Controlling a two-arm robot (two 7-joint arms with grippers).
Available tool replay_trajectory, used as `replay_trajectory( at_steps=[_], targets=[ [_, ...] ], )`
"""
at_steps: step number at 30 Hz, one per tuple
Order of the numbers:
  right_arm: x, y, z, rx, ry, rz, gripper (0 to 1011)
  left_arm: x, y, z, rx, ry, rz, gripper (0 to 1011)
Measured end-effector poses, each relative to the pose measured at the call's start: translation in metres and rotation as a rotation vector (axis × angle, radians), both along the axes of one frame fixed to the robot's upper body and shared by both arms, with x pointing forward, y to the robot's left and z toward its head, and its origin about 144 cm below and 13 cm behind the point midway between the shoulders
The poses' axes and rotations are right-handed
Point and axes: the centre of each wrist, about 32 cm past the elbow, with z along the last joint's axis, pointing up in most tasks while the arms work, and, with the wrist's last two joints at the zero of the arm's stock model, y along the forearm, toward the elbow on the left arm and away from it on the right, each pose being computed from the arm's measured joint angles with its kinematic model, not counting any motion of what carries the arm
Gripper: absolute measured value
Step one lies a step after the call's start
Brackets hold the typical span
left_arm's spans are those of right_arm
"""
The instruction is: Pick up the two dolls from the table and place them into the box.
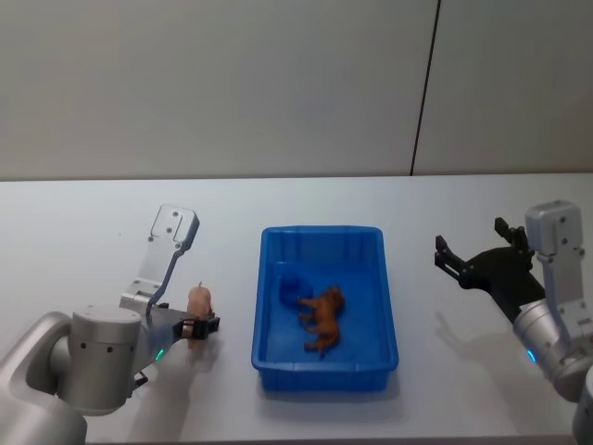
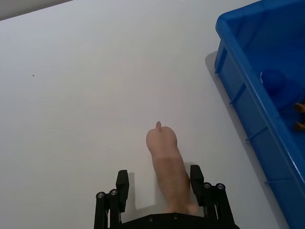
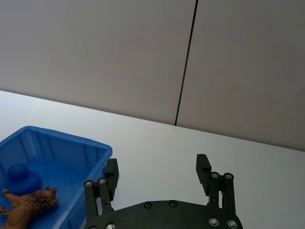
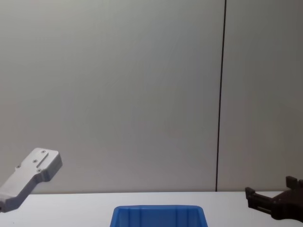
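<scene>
Two dolls are on view. One brown lion-shaped doll (image 1: 323, 318) lies inside the box (image 1: 275, 355), a bright blue plastic bin with straight walls, in the lower middle of the head view. One smooth pinkish doll (image 1: 199, 302) is on the white table (image 1: 83, 232), left of the box. The left gripper (image 1: 201, 326) has its fingers spread around this doll's lower part; one finger (image 2: 196, 177) touches it. The right gripper (image 1: 477, 258), at the right edge, is spread wide and holds nothing.

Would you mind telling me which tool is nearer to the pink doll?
Left. The left tool has its fingers either side of the pink doll; the right tool hangs open beyond the box.
</scene>
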Motion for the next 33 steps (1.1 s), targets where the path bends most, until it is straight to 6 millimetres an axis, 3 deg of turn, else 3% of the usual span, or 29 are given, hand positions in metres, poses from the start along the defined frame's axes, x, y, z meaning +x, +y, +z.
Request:
replay_trajectory(
  at_steps=[13, 14, 23, 33],
  targets=[
    [0.000, 0.000, 0.000, 0.000, 0.000, 0.000, 1001, 0.009, 0.002, -0.008, 0.023, 0.027, -0.008, 485],
    [0.000, 0.000, 0.000, 0.000, 0.000, 0.000, 1001, 0.009, 0.002, -0.008, 0.024, 0.028, -0.008, 408],
    [0.000, 0.000, 0.000, 0.000, 0.000, 0.000, 1001, 0.011, 0.002, -0.009, 0.035, 0.014, -0.013, 387],
    [0.000, 0.000, 0.000, 0.000, 0.000, 0.000, 1001, 0.010, 0.000, 0.007, 0.044, -0.089, -0.050, 387]
  ],
)
